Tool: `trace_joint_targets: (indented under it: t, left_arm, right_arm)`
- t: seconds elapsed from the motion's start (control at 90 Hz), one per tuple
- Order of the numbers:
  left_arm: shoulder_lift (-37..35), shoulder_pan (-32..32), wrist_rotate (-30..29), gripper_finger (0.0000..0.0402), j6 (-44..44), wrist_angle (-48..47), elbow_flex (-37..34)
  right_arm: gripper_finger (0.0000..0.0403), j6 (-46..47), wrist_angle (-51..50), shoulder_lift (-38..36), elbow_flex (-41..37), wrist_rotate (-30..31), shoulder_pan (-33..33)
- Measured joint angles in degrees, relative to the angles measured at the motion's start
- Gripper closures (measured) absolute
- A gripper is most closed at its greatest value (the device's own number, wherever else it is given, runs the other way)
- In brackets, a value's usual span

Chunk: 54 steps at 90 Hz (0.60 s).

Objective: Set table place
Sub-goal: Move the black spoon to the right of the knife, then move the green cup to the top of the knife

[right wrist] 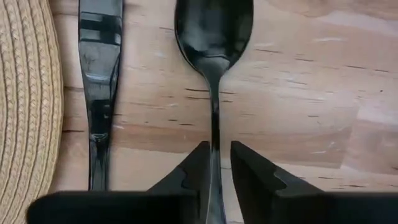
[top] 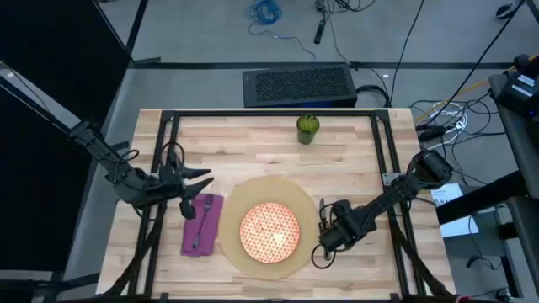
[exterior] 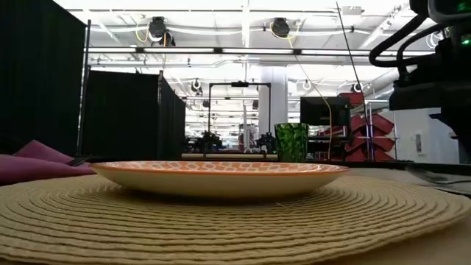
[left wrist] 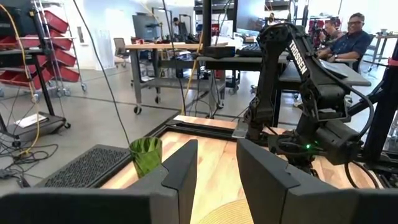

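Four cameras: one overhead, one at tabletop height, one on each wrist.

The high view looks straight down on the whole tabletop (top: 278, 143). The low view sits close at the mat's (exterior: 235, 221) edge, facing level toward 12 o'clock, sharing the plate (exterior: 221, 177) and green cup (exterior: 291, 141) with it. The left wrist view faces across toward the cup and right arm; the right wrist view looks down very near a spoon (right wrist: 213, 37).

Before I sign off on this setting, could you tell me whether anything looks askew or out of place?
Nothing stands out. The plate sits roughly centred on the mat, the fork lies on the purple napkin, and the right pincer straddles the spoon, which lies parallel to the knife beside the mat.
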Motion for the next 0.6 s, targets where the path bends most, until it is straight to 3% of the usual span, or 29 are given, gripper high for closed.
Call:
trace_joint_targets:
  t: [0.222,0.389,0.489,0.6]
  left_arm:
    - [0.0,0.0,0.0,0.0302,0.0,0.0,0.0]
    - [0.0,0.0,0.0,0.0302,0.2,0.0,0.0]
    - [0.0,0.0,0.0,0.0302,0.3,0.0,0.0]
    - [0.0,0.0,0.0,0.0302,0.9,0.0,0.0]
  right_arm:
    - [0.0317,-2.6,-6.1,-1.8,1.7,1.1,-1.1]
    - [0.0312,-7.9,-15.4,-5.9,6.3,12.6,-4.7]
    - [0.0312,-14.9,-15.8,-9.2,6.3,19.9,-9.7]
    - [0.0312,-28.4,-14.8,-12.1,5.9,20.9,-20.0]
